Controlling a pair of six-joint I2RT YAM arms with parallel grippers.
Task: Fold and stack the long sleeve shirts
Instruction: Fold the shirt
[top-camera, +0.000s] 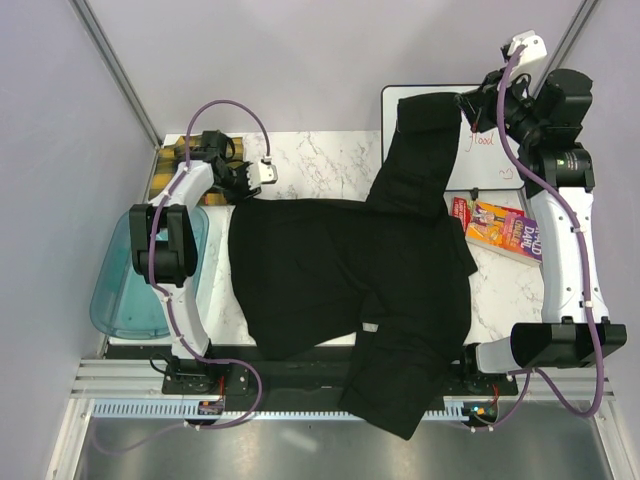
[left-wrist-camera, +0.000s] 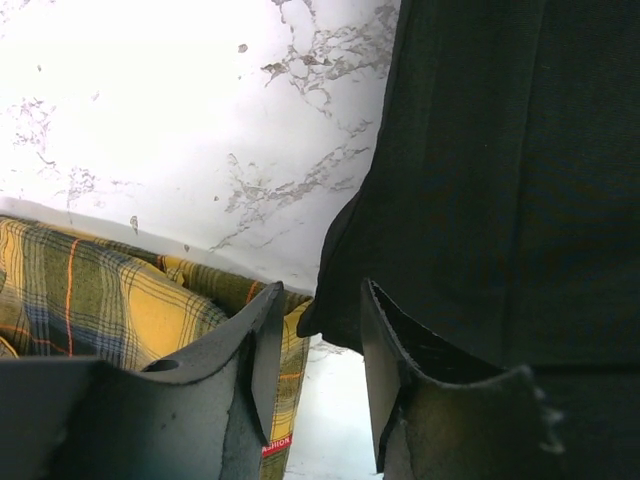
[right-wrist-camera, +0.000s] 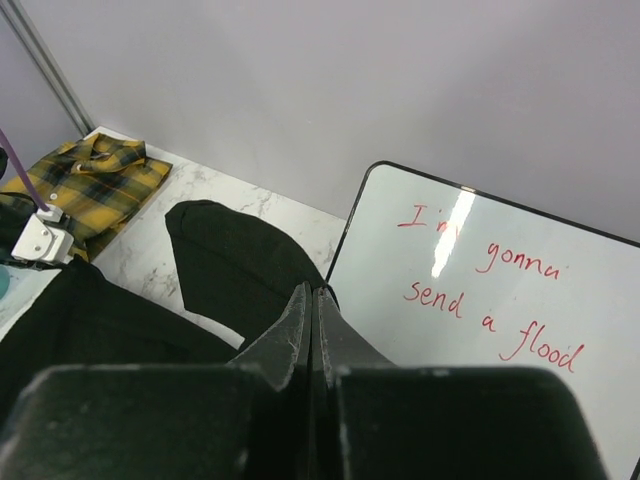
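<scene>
The black long sleeve shirt (top-camera: 340, 270) lies spread over the middle of the table, and one sleeve hangs over the near edge. The other sleeve (top-camera: 425, 130) is held up in the air in front of the whiteboard. My right gripper (top-camera: 466, 105) (right-wrist-camera: 314, 292) is shut at that sleeve's (right-wrist-camera: 230, 260) end, and the cloth draws to its tips. My left gripper (top-camera: 248, 188) (left-wrist-camera: 320, 290) stands open at the shirt's (left-wrist-camera: 500, 180) back-left corner, which pokes toward the gap untouched. The yellow plaid shirt (top-camera: 172, 165) (left-wrist-camera: 90, 300) (right-wrist-camera: 90, 180) lies folded at the back left.
A whiteboard (top-camera: 490, 150) (right-wrist-camera: 480, 290) with red writing lies at the back right. In front of it are colourful books (top-camera: 500, 230). A translucent blue tub (top-camera: 120, 300) sits on the table's left side. Grey walls close the back and sides.
</scene>
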